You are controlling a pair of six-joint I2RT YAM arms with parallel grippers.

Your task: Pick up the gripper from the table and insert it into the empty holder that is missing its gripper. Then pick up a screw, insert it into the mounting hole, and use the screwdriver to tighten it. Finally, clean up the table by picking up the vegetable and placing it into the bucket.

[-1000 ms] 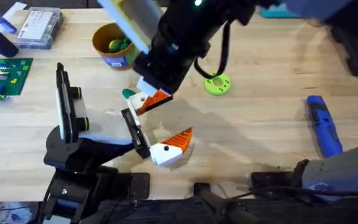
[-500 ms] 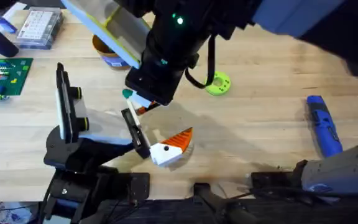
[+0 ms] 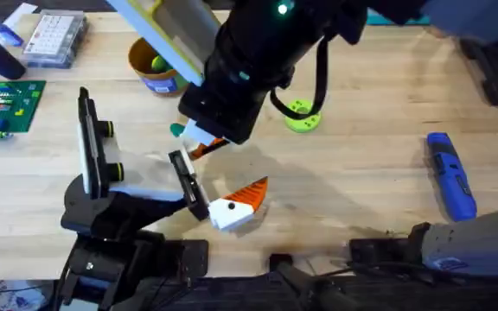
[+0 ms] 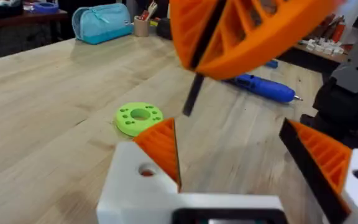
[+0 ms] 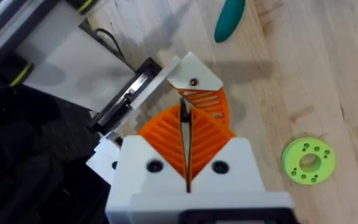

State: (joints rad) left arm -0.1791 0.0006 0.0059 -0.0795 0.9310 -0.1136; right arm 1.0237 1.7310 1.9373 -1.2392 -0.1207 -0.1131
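The pale wooden tabletop (image 3: 361,147) is carrying everything. The dark right arm (image 3: 266,52) is reaching across it from the far right side. Over the last second this arm has been shifting a little, and the right gripper (image 3: 204,145) has been coming closer to the near black plate of the holder (image 3: 98,151). It is now hanging just above that plate.

The fingers (image 5: 166,134) are pressing their orange pads together. A thin dark line is showing between them, and I cannot tell whether it is a held thing or only the seam.

The screwdriver (image 3: 450,177) is lying well apart at the right. The bucket (image 3: 158,84) is standing at the far side and is already holding something green.

The gripper (image 3: 234,207) is sitting in the holder, at the lower end of the near plate, and it has not been moving at all. So the change is only an approach, and I am judging that the first step is already done. The fingers are not needing to open and go down to that piece.

The teal vegetable (image 3: 177,130) is waiting near the right gripper, outside the bucket.
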